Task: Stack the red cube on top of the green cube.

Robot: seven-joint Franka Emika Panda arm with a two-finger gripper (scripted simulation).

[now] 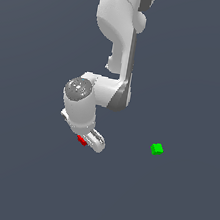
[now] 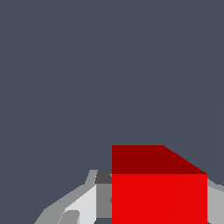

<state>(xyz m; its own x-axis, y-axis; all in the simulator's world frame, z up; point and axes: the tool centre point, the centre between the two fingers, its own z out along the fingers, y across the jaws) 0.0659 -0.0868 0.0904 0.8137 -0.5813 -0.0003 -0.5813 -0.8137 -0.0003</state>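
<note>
White Franka arm (image 1: 118, 42) is seen dropping from top of ext. view, bent at elbow, wrist turned down twd the dark grey-blue floor (image 1: 175, 214). Whether gripper (image 1: 87, 141) is in contact w/ floor can't be judged.

Tiny bright red plain cube (image 1: 81, 140) is seen at gripper tip in ext. view, mostly covered by a white finger (image 1: 96, 141). In wrist view the red cube (image 2: 159, 194) is shown close up betw. grey finger parts (image 2: 83, 201) on both sides, cut off at frame edge. Jaws appear closed onto red cube, but contact faces are hidden, so grip is not confirmed.

Tiny bright green plain cube (image 1: 156, 149) is sat on floor well apart from gripper, twd ext. view's right; not visible in wrist view.

Arm base is cut off at top edge. No labels or text are legible.
</note>
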